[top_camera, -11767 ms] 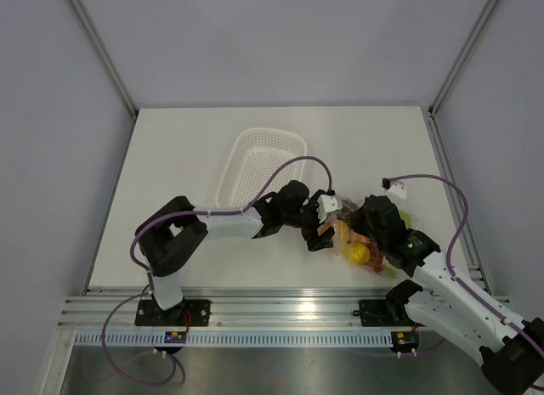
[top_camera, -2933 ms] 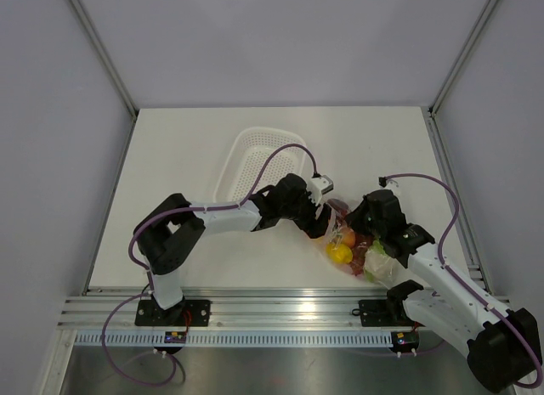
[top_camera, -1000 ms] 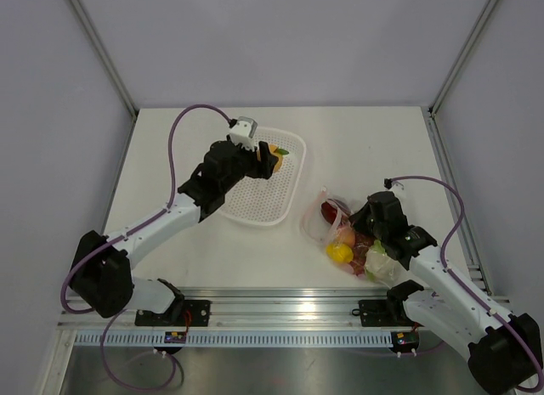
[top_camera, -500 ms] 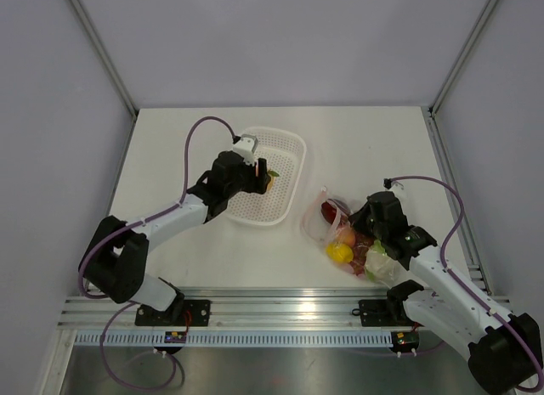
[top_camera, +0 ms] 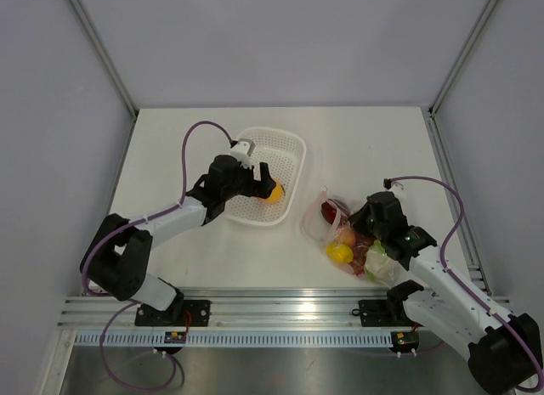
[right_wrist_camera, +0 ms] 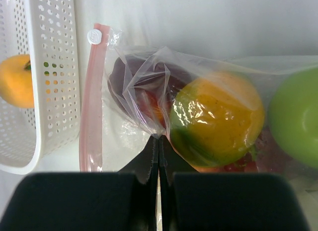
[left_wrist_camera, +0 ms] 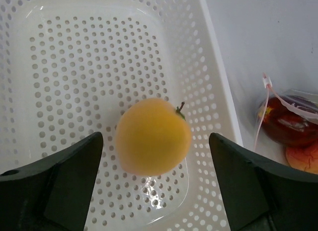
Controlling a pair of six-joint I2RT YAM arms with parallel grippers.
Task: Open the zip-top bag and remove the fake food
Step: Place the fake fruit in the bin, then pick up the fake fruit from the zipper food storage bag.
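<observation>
The clear zip-top bag (top_camera: 340, 234) lies right of centre, its pink zip strip (right_wrist_camera: 92, 97) open beside the basket. Inside it I see a dark red piece (right_wrist_camera: 130, 82), an orange-green fruit (right_wrist_camera: 216, 116) and a green apple (right_wrist_camera: 295, 119). My right gripper (right_wrist_camera: 159, 141) is shut on a fold of the bag's plastic. An orange fruit (left_wrist_camera: 153, 136) lies on the floor of the white perforated basket (top_camera: 293, 153). My left gripper (left_wrist_camera: 154, 186) hangs over the basket, open and empty, its fingers either side of the orange and apart from it.
The white basket's near wall (right_wrist_camera: 47, 67) stands just left of the zip strip. The bag sits near the table's right edge (top_camera: 442, 183). Bare table lies behind the basket and to its left.
My left arm carried the orange fruit over the basket, lowered it and let it go. It now lies on the basket floor. My right gripper has kept its hold on the bag.
</observation>
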